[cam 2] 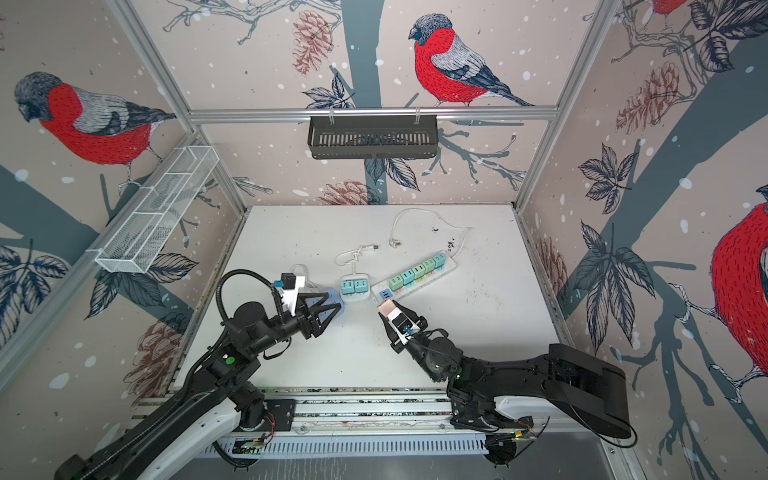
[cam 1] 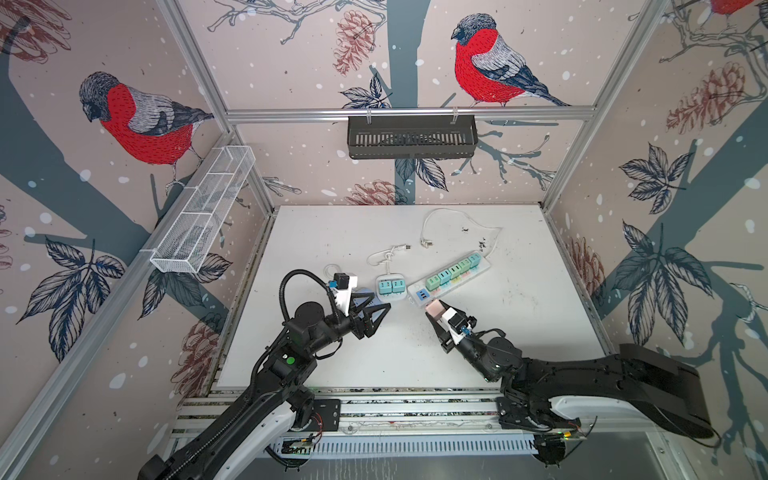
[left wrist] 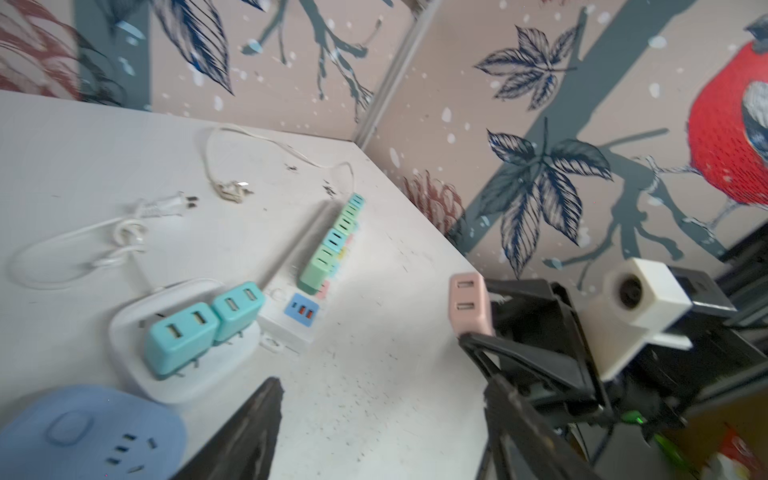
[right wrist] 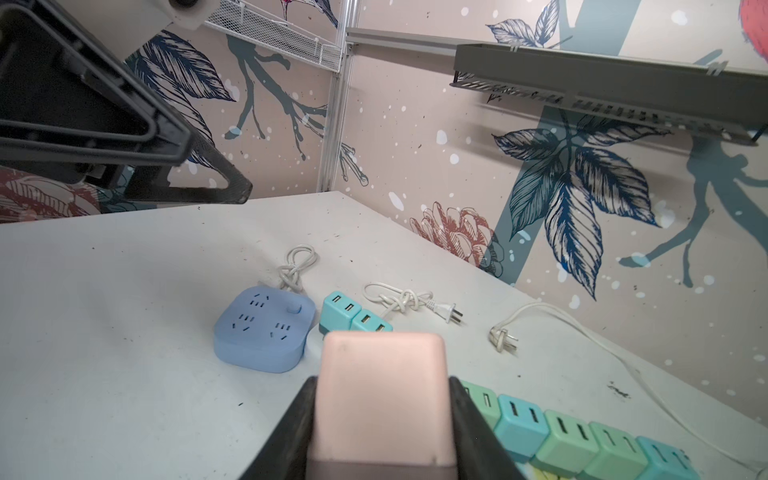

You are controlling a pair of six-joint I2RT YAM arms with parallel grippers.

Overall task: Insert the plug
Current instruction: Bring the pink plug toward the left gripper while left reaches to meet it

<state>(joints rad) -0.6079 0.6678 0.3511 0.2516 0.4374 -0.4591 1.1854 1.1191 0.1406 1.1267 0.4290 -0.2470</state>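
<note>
Chargers (cam 1: 455, 271) along white strip (cam 1: 478, 272) beside pink plug (cam 1: 434, 308); blue socket block (right wrist: 262, 332) nearby.

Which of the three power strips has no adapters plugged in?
The blue square one: all its sockets are bare. The small white one holds two teal adapters, the long white one a row of adapters.

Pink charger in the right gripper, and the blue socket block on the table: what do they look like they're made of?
The pink charger looks like hard moulded plastic, satin-matte: soft even sheen, rounded corners, no grain. The blue socket block also looks like moulded plastic, matte: uniform colour, rounded edges, cleanly cut slots. A rubbery coating on either cannot be ruled out.
</note>
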